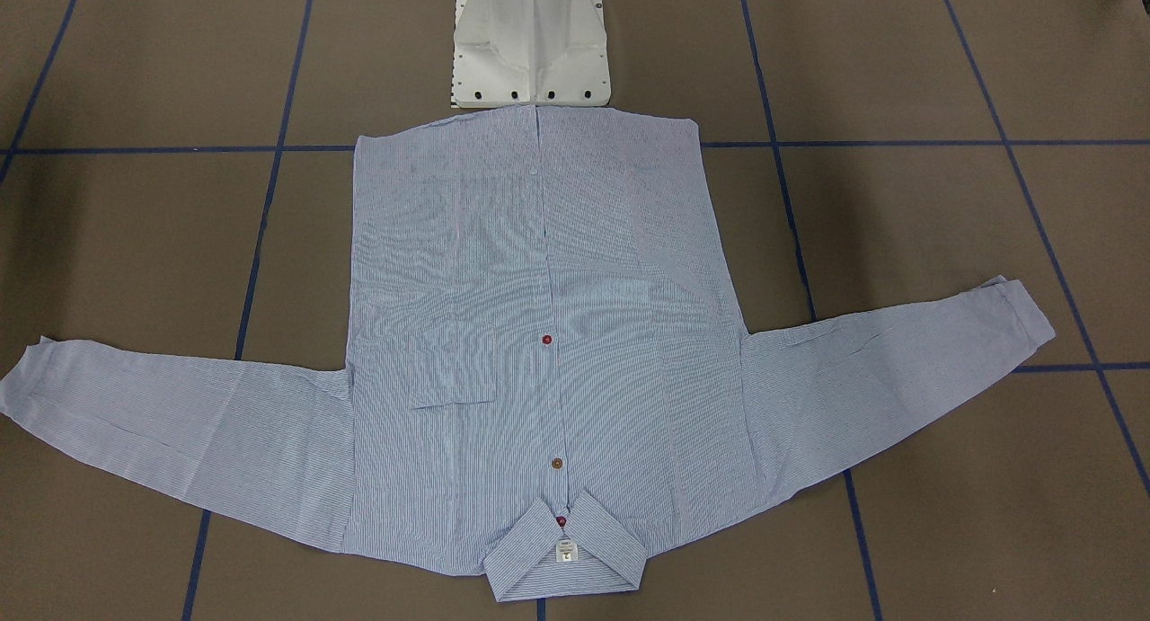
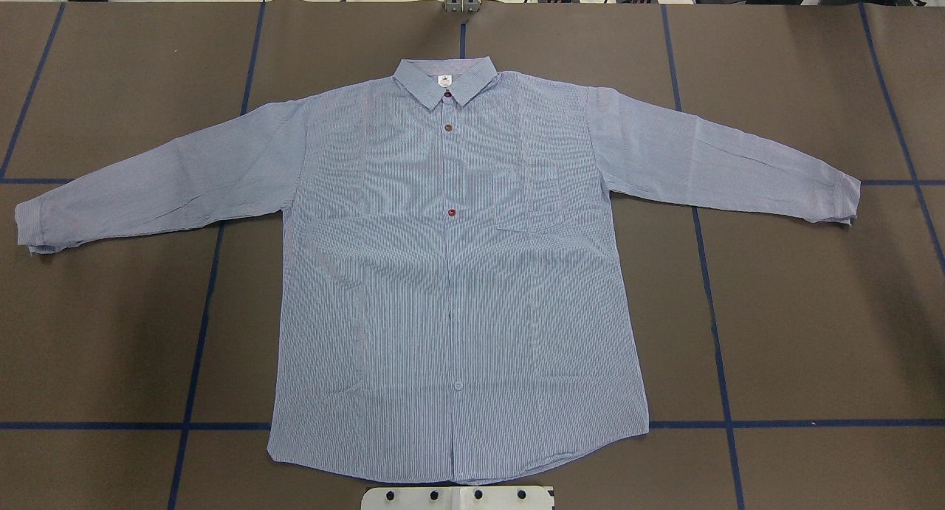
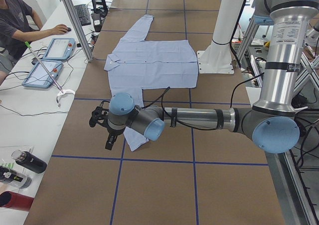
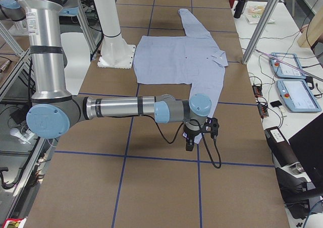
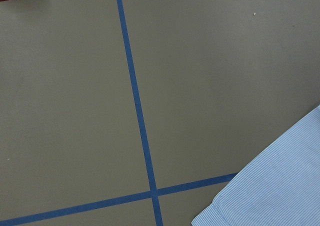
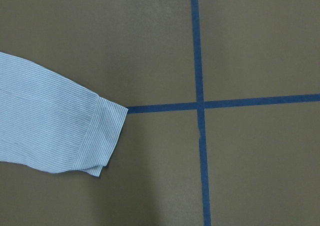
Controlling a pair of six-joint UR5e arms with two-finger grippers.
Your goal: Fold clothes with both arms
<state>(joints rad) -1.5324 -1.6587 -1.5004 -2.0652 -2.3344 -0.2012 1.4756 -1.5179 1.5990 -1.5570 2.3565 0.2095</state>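
Shirt (image 2: 458, 288) flat, finely striped fabric, lightly creased.

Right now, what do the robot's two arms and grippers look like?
The left arm and right arm are silver-grey tubes with light blue joint caps, black bands and a looping black cable at the wrist. The left gripper and right gripper are black.

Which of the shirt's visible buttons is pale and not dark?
The lowest button, nearest the hem: it is pale blue, while the three higher ones are dark red or brown.
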